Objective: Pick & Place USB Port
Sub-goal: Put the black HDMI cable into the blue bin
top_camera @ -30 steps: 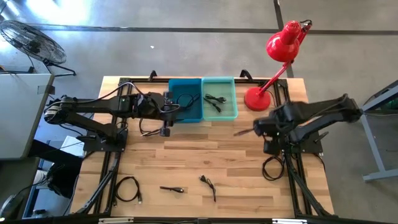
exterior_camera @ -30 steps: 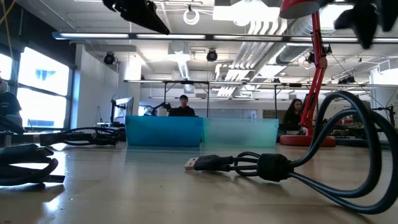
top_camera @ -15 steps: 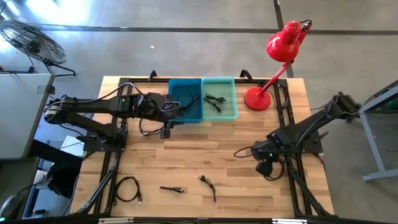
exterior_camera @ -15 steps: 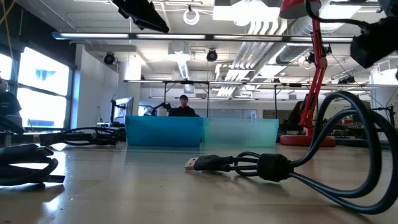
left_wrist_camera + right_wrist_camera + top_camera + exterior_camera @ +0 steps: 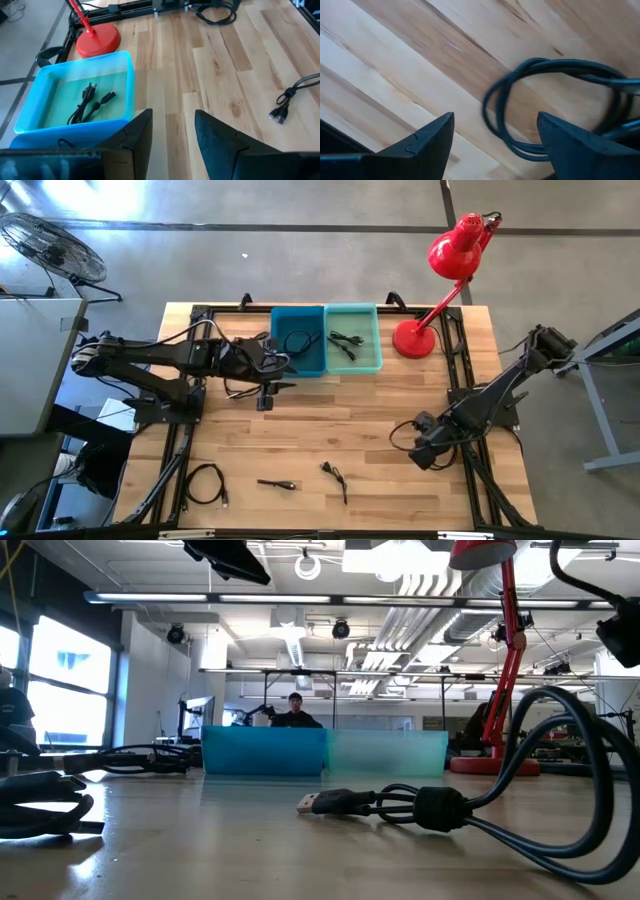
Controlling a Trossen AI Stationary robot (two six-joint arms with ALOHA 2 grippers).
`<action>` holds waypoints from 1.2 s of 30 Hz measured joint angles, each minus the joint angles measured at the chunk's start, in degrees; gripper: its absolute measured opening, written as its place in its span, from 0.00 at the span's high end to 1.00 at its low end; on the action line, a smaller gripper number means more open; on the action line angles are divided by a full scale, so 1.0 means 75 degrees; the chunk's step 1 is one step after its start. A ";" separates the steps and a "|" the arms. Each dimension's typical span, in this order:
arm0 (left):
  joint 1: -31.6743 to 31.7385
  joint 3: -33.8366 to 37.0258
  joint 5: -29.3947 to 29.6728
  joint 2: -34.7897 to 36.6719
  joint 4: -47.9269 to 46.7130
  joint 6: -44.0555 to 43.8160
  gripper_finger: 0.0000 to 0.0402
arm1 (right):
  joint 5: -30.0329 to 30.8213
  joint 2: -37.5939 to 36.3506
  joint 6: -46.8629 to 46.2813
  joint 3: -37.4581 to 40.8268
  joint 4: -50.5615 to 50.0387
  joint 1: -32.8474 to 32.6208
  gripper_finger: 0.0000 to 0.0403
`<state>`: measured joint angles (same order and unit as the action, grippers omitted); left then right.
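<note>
I am looking down on the wooden bench (image 5: 330,420), with the red lamp (image 5: 440,280) standing at its far right corner. The two bins are sitting side by side at the far edge: the blue bin (image 5: 299,340) and, touching it, the teal bin (image 5: 353,337), which is holding two dark cables (the blue one is also showing a cable).

The right gripper (image 5: 431,449) is hovering low over the bench's right side, jaws spread wide above a dark cable loop (image 5: 540,105). The left gripper (image 5: 285,386) is hanging just in front of the blue bin, jaws parted and holding nothing.

Three USB cables are lying near the front edge: a coiled one (image 5: 205,483), a short one (image 5: 276,483), and another (image 5: 335,476).
</note>
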<state>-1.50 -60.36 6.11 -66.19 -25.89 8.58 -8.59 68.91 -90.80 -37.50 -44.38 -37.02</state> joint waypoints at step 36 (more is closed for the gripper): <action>-0.0002 0.0000 -0.0111 -0.0001 -0.0327 0.1081 0.64 | 0.0101 0.2695 0.0309 -0.0115 0.0311 0.0097 0.94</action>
<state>-1.52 -60.36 5.28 -66.19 -28.34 16.69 -7.83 89.12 -88.48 -38.36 -42.05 -36.29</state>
